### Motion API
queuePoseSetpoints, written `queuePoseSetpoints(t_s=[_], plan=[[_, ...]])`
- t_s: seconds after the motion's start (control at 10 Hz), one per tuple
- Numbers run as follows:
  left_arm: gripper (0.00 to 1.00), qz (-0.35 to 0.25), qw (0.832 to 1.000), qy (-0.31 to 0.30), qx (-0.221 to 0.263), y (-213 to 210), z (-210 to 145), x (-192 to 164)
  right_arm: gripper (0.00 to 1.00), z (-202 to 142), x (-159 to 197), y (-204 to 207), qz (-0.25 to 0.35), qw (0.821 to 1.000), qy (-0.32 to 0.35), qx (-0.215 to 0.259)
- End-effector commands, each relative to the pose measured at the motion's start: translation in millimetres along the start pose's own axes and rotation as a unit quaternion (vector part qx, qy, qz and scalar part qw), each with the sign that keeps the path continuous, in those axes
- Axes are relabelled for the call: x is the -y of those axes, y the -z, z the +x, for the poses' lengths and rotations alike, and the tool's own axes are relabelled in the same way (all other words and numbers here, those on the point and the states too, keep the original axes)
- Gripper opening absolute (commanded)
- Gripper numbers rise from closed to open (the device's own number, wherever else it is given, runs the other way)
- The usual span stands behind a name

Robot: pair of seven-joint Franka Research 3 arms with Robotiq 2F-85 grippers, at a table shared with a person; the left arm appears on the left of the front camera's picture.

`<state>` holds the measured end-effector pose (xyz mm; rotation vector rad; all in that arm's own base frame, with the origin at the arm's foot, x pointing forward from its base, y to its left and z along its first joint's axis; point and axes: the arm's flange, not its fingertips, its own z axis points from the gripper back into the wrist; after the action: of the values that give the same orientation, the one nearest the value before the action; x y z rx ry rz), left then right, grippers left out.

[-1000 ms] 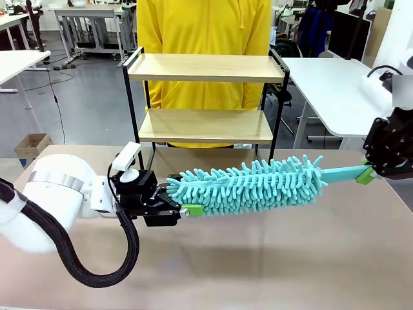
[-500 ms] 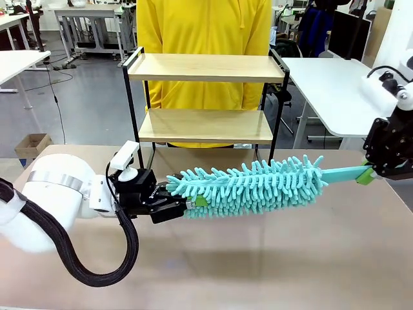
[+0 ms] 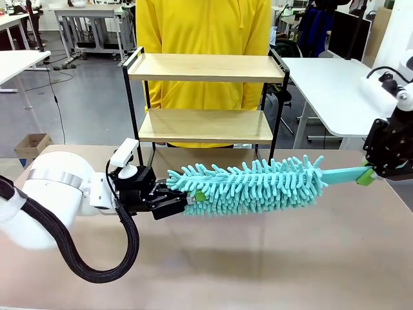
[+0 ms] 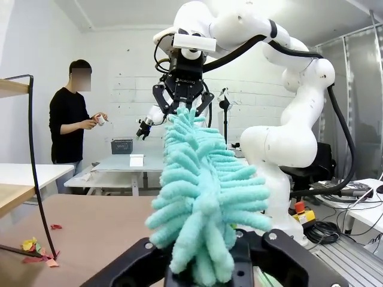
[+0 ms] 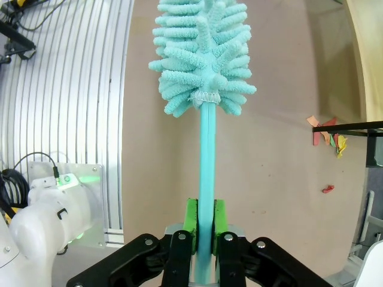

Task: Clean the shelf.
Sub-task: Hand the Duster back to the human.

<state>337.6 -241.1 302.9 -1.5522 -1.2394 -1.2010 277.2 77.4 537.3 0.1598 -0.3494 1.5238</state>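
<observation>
Shelf: small two-tier rack, thin black metal frame, two light wooden boards, raised black side rails. Stands upright at far edge of table, centred. Both boards bare. In left wrist view, small coloured scraps lie on tabletop by one black leg.

The left arm was white and rounded, with a silver ring around it and a thick black ribbed cable looping under it. A small white camera block sat on its black wrist. The right gripper had black fingers with silver screws and green pads. The person wore a yellow top.
</observation>
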Motion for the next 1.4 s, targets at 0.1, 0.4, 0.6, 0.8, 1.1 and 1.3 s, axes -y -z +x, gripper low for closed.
queuePoseSetpoints(t_s=[0.1, 0.4, 0.6, 0.8, 1.1, 1.3], plan=[[0.00, -0.003, 1.000, 0.002, 0.000, 0.7, 0.7, 1.5, 0.98, -6.9, -5.3, -16.1, -0.003, 0.999, 0.010, 0.046], [0.00, -0.003, 1.000, 0.002, 0.000, 0.7, 0.7, 1.5, 1.00, -39.2, -25.0, -67.1, -0.030, 0.989, 0.043, 0.140], [0.00, -0.003, 1.000, 0.002, 0.000, 0.7, 0.7, 1.5, 1.00, -71.3, -36.9, -91.4, -0.058, 0.974, 0.092, 0.197], [0.00, -0.003, 1.000, 0.002, 0.000, 0.7, 0.7, 1.5, 1.00, -107.6, -52.0, -107.6, -0.091, 0.956, 0.141, 0.241], [0.00, -0.003, 1.000, 0.002, 0.000, 0.7, 0.7, 1.5, 1.00, -115.2, -50.2, -118.3, -0.093, 0.959, 0.134, 0.232], [0.17, -0.001, 1.000, 0.007, -0.011, -1.1, 19.9, 2.1, 1.00, -115.2, -50.2, -118.3, -0.093, 0.959, 0.134, 0.232]])
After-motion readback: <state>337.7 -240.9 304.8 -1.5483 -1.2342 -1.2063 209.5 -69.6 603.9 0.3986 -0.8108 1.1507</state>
